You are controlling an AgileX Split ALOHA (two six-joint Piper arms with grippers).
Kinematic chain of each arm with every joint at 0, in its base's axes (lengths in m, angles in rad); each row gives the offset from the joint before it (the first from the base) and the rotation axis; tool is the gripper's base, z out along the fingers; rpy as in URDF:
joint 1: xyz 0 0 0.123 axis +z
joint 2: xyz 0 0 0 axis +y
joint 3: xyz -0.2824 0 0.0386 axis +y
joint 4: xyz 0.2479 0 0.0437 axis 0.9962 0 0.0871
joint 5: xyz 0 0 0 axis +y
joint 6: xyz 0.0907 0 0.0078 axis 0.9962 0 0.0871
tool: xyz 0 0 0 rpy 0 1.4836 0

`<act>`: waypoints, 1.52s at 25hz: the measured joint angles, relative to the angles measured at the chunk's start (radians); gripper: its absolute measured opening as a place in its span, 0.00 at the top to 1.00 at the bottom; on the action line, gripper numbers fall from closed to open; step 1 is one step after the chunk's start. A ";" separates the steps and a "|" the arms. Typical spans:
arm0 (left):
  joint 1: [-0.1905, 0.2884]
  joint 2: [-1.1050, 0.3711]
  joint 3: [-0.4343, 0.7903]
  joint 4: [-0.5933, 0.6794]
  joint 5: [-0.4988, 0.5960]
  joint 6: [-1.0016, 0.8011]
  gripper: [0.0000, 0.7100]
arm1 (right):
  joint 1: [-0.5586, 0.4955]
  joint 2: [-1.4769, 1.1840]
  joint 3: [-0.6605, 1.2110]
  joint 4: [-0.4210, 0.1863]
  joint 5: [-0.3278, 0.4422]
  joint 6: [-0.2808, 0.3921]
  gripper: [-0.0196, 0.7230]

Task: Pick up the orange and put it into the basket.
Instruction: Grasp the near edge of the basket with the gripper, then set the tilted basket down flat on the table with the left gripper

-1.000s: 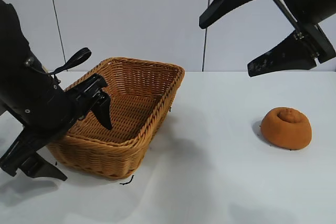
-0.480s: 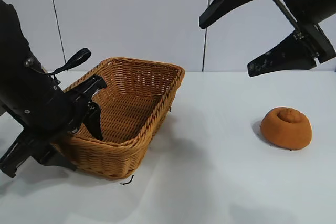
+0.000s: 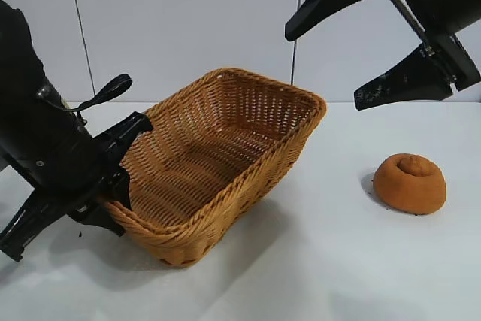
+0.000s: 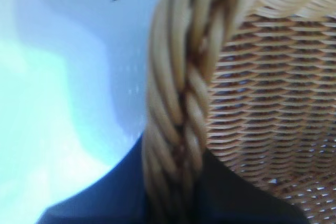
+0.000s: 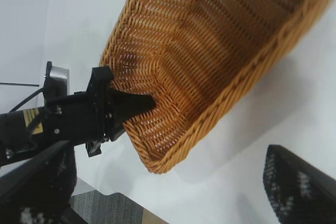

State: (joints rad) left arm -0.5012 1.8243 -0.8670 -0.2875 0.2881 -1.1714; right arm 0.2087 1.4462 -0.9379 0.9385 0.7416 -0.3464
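At frame left: left end effector point(image 3: 113, 186) now clamps basket point(image 3: 225, 159) rim, basket swung and tilted | right end effector point(image 3: 368, 43) open above orange point(image 3: 409, 183), untouched on worktop point(image 3: 338, 261) | basket steadied, pick pending.

Left wrist view: basket point(image 4: 184, 103) rim running down the middle of the frame. Left tool point(image 3: 113, 186) inner finger partly hidden behind basket wall. Right tool point(image 3: 368, 50) body cut off at exterior view's top-right edge.
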 joint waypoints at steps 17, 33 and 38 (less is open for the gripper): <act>0.183 0.001 -0.284 0.005 0.368 0.322 0.87 | 0.000 0.000 0.000 0.000 0.000 0.000 0.04; 0.276 0.150 -0.563 -0.021 0.670 0.950 0.87 | 0.000 0.000 0.000 0.001 0.000 0.000 0.04; 0.276 0.182 -0.608 -0.021 0.672 1.009 0.87 | 0.000 0.000 0.000 0.001 0.001 0.000 0.04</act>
State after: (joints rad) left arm -0.2251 2.0060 -1.4749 -0.3082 0.9596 -0.1620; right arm 0.2087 1.4462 -0.9379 0.9398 0.7429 -0.3464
